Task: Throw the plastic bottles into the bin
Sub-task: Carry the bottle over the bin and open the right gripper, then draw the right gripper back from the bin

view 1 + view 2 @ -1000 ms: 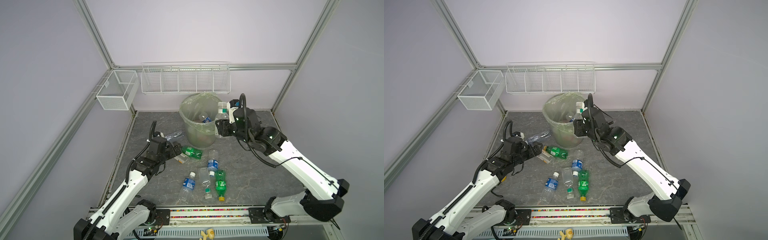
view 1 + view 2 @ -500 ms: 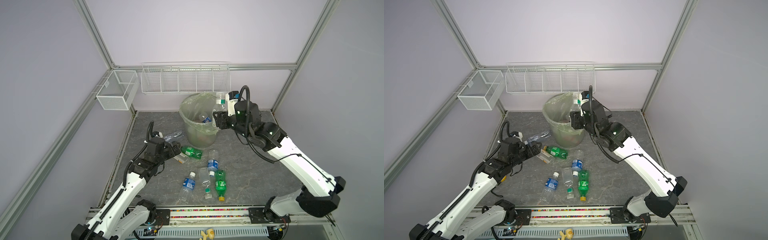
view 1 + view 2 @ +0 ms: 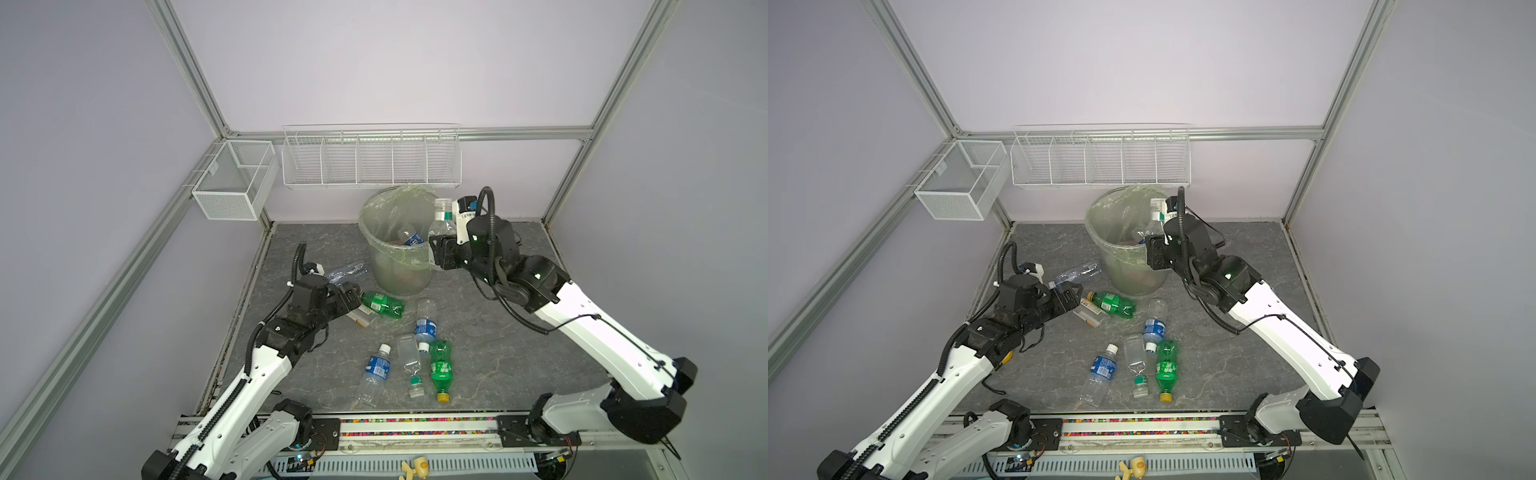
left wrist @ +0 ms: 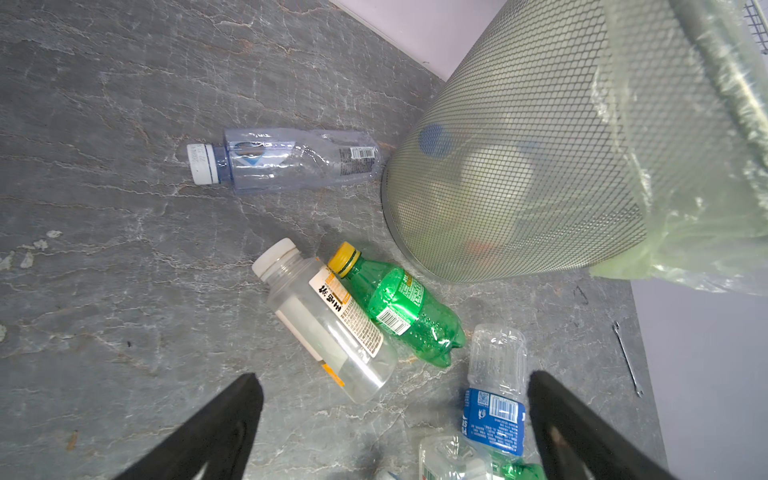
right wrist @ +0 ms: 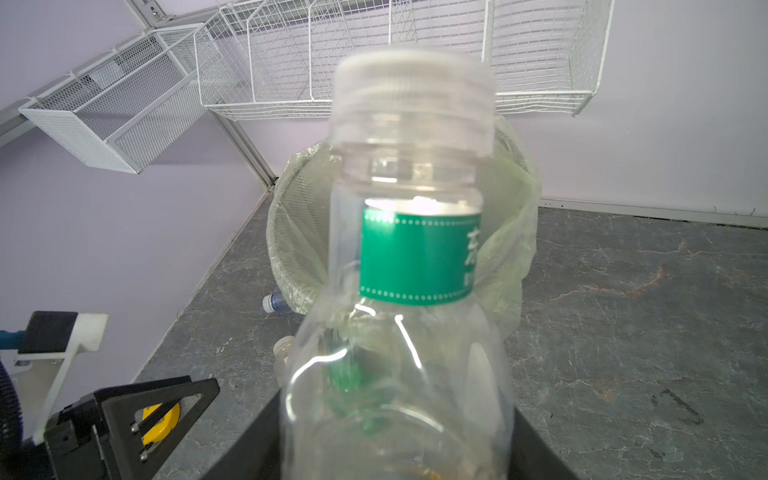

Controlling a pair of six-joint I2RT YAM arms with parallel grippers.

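My right gripper (image 3: 440, 254) (image 3: 1154, 258) (image 5: 395, 436) is shut on a clear plastic bottle (image 3: 443, 220) (image 3: 1157, 216) (image 5: 415, 257) with a green label and a white cap. It holds the bottle upright at the right rim of the bin (image 3: 399, 270) (image 3: 1127, 266) (image 5: 291, 232) (image 4: 519, 166). A blue-labelled bottle (image 3: 409, 237) lies inside. My left gripper (image 3: 353, 297) (image 3: 1073, 297) (image 4: 392, 376) hangs open and empty, low over the floor. Just ahead of it lie a white-capped clear bottle (image 4: 328, 320) and a green bottle (image 3: 382, 303) (image 4: 403, 307).
Several more bottles lie on the grey floor: a clear one (image 3: 347, 270) left of the bin, two blue-labelled (image 3: 424, 322) (image 3: 376, 372), a clear one (image 3: 409, 361), a green one (image 3: 440, 370). White wire baskets (image 3: 370, 162) (image 3: 232, 187) hang on the walls.
The right arm has shifted the held bottle slightly up and back down at the bin's right rim. The left gripper has crept a little toward the green bottle, still open.
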